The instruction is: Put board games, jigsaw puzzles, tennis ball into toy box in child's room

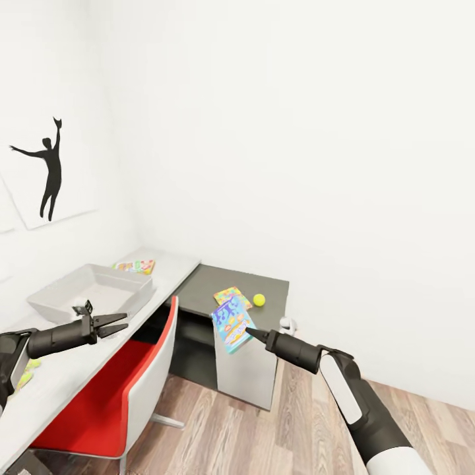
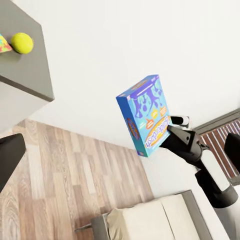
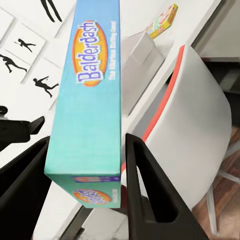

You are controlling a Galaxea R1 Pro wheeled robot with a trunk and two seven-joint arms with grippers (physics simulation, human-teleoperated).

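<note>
Toys are counted as follows: one blue board game point(image 1: 232, 324) is clamped between the two fingers of the right claw point(image 1: 249, 332) and held in the air in front of the lower dark section of the table point(image 1: 204, 290), its narrow side seen between the fingers point(image 3: 145, 185) in the right wrist view. One more board game point(image 1: 135, 266) lies flat on the light grey top, just behind the toy box point(image 1: 92, 292). One jigsaw puzzle point(image 1: 232, 296) is seen on the dark section, and one tennis ball point(image 1: 259, 299) rests near it, apart from it. A second colourful flat thing point(image 1: 26, 373) is partly hidden by the left arm at the near end of the light top. The left claw point(image 1: 119, 324) is held with its fingers apart over the table edge, just beside the toy box, gripping nothing. One red and white chair point(image 1: 125, 389) is tucked under the table.
</note>
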